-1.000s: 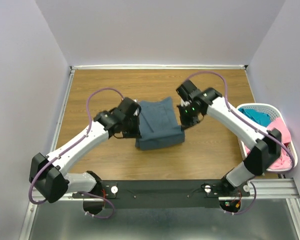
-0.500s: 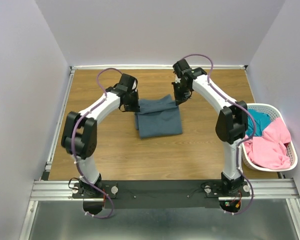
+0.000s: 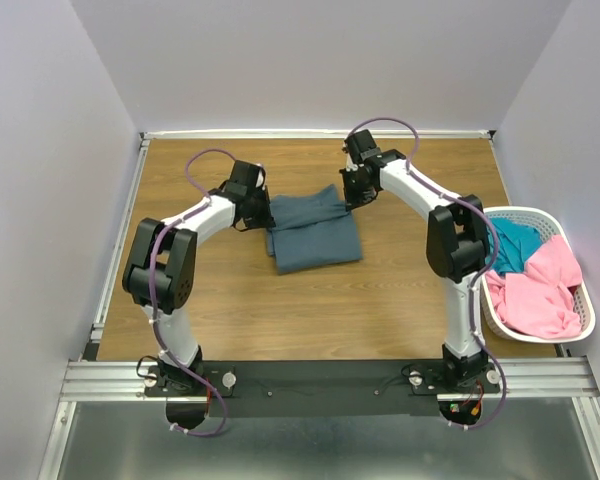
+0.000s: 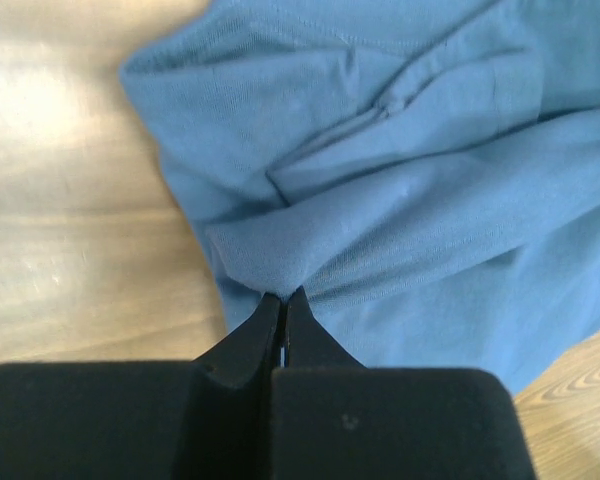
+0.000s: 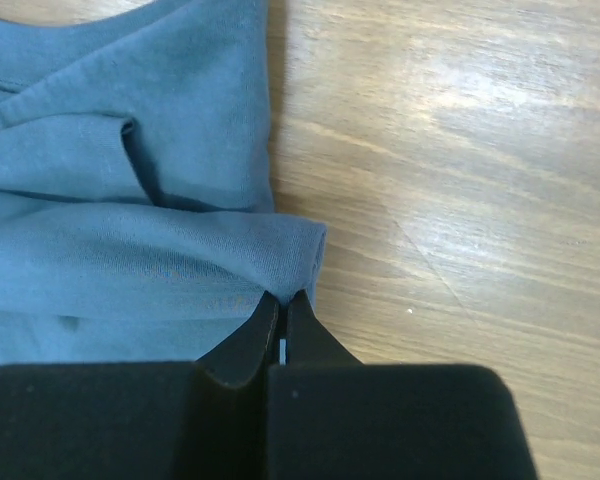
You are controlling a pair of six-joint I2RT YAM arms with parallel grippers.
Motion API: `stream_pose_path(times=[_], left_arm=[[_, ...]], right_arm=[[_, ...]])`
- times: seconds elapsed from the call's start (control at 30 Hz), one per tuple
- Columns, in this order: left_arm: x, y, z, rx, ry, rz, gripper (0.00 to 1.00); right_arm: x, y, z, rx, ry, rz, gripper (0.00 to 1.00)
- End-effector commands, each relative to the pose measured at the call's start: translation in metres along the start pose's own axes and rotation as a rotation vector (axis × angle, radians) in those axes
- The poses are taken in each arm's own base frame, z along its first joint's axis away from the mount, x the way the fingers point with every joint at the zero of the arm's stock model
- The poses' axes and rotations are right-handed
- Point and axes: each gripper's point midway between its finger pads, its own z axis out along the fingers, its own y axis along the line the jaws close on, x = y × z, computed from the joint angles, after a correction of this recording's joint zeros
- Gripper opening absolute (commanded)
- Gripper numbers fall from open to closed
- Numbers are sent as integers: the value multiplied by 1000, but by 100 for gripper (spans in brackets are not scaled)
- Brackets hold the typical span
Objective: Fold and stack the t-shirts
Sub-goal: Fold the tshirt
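The slate blue-grey t-shirt (image 3: 313, 228) lies folded in the middle of the wooden table. My left gripper (image 3: 263, 208) is shut on a fold at its left edge; the left wrist view shows the jaws pinching a fold of the cloth (image 4: 380, 190). My right gripper (image 3: 350, 196) is shut on a fold at its right edge; the right wrist view shows the jaws pinching the cloth (image 5: 130, 240) at its edge. The pink t-shirt (image 3: 540, 295) and the teal t-shirt (image 3: 513, 243) lie bunched in the basket at the right.
A white slotted basket (image 3: 580, 268) stands at the table's right edge. White walls close the table on three sides. Bare wood (image 5: 460, 160) lies to the right of the shirt's corner.
Both grippers have moved from the shirt's near side toward its far edge, carrying cloth with them. The shirt now lies flatter, with its near part folded toward the far side.
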Motion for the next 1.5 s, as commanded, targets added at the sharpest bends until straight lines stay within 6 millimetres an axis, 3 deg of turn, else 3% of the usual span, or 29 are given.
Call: stream_pose_path(times=[0.0,0.13,0.37,0.47,0.53,0.63,0.8,0.93,1.13,1.33,1.47], left_arm=[[1,9,-10,7,-77,-34,0],[6,10,-15,14,-103,-49,0],[-20,-12,-76,69,-258,-80,0],[-19,-23,-95,102,-284,-88,0],[-12,-21,-97,106,-277,-107,0],[1,-14,-90,93,-252,-138,0],[24,-1,-62,68,-176,-178,0],[29,17,-42,18,-165,-236,0],[19,34,-32,-30,-199,-286,0],[14,41,-32,-41,-222,-305,0],[-3,32,-62,-13,-308,-294,18]], right_arm=[[-32,-4,-23,-8,-157,-28,1],[-30,4,-28,-57,-172,-52,1],[-37,8,-47,-83,-236,-68,1],[-41,11,-51,-95,-254,-74,0],[-42,12,-50,-99,-258,-79,1],[-42,13,-42,-108,-247,-81,1],[-39,14,-22,-112,-222,-88,1],[-36,12,-1,-103,-199,-96,1],[-41,15,10,-116,-207,-99,6],[-47,16,2,-120,-228,-107,32],[-55,24,-29,-120,-284,-128,54]])
